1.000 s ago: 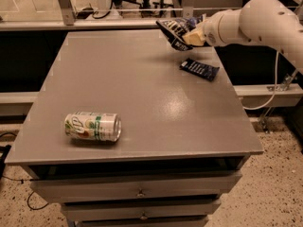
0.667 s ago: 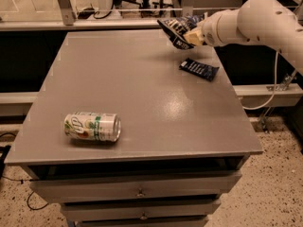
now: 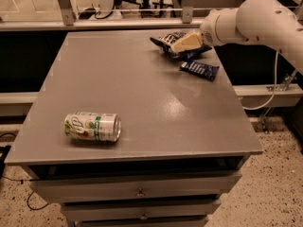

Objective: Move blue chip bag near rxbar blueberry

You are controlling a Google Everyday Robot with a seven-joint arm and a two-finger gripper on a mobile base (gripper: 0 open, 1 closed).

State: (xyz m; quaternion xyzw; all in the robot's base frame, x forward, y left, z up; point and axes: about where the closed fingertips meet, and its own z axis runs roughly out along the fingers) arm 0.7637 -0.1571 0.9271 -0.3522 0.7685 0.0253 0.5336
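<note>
The blue chip bag (image 3: 166, 40), dark navy with white lettering, sits at the far right of the grey table (image 3: 132, 89), low on or just above its top. My gripper (image 3: 179, 45) reaches in from the right on the white arm (image 3: 255, 20) and is open at the bag, with one cream finger (image 3: 188, 41) lying across it. The rxbar blueberry (image 3: 200, 69), a small flat dark-blue wrapper, lies on the table just in front of and to the right of the bag, a short gap away.
A green-and-white soda can (image 3: 93, 126) lies on its side at the front left of the table. Drawers (image 3: 137, 193) are under the tabletop. A rail and metal posts (image 3: 64, 4) run behind the table. A cable (image 3: 274, 79) hangs at the right.
My gripper has opened and let the chip bag drop from its raised position toward the tabletop, closer to the rxbar. The can and the rxbar have not moved.
</note>
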